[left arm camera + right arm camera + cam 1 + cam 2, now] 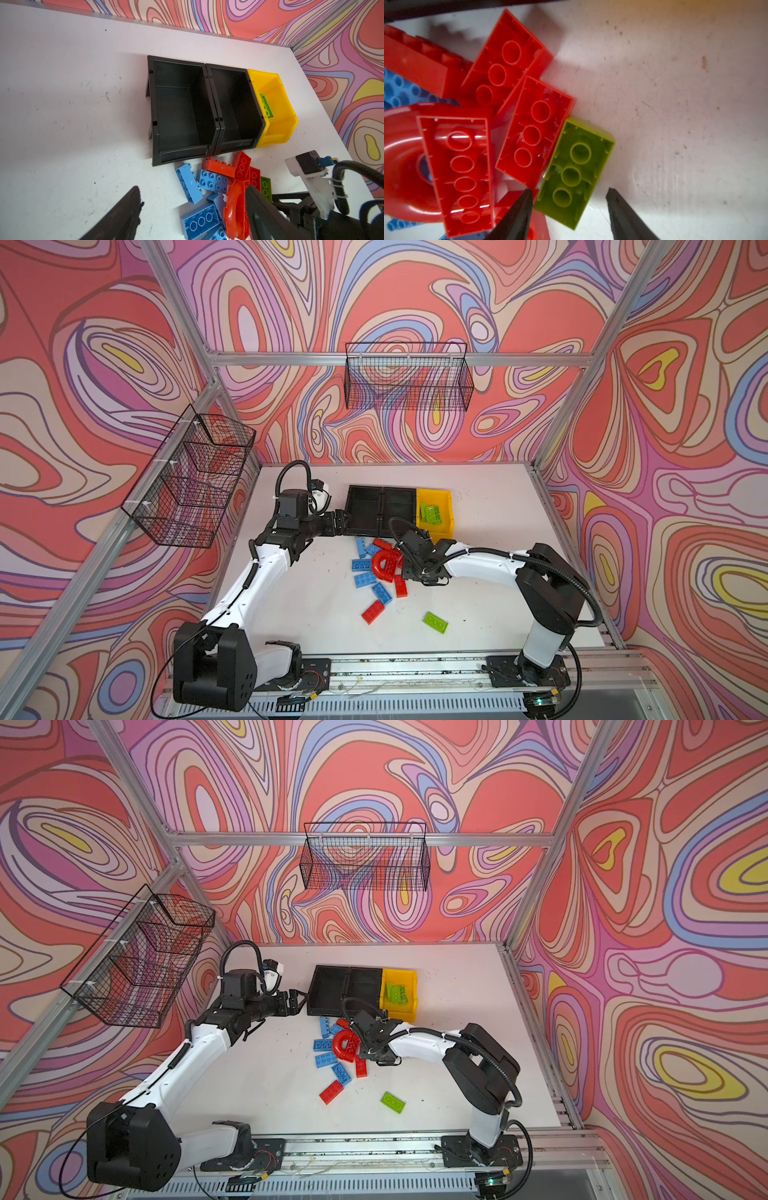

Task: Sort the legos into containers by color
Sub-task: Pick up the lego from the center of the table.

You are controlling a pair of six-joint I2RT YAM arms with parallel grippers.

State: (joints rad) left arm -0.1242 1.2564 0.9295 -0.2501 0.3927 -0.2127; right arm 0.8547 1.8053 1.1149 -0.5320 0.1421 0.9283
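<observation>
The right end effector (569, 189) hangs over the edge of the brick pile with its jaws spread and nothing pinched. Between them lies a lime green brick (575, 172), hollow side up. One fingertip (525, 205) sits at the seam where that brick abuts a red brick (535, 128); the other is clear over bare desk (675, 104) on the brick's free side.

The step in hand looks like picking up this brick for the yellow bin (446, 510), which stands just beyond the end effector and already holds green bricks (430, 512).

To do it well:
- The pile-side finger has to slide down into the narrow seam, not land on the red neighbour, so nudging the end effector a little toward the free side would help.
- The brick lies skewed to the jaws, so a small wrist turn would bring the pads square against its long walls.
- Closing near mid-length and lifting straight up should keep the leaning red bricks and the red arch (402, 166) from being dragged along.

The left end effector (340, 521) is also spread and empty, just beside the outer corner of the two black bins (178, 108), both of which appear bare inside. A second lime brick (435, 622) lies alone, well apart from the pile.
</observation>
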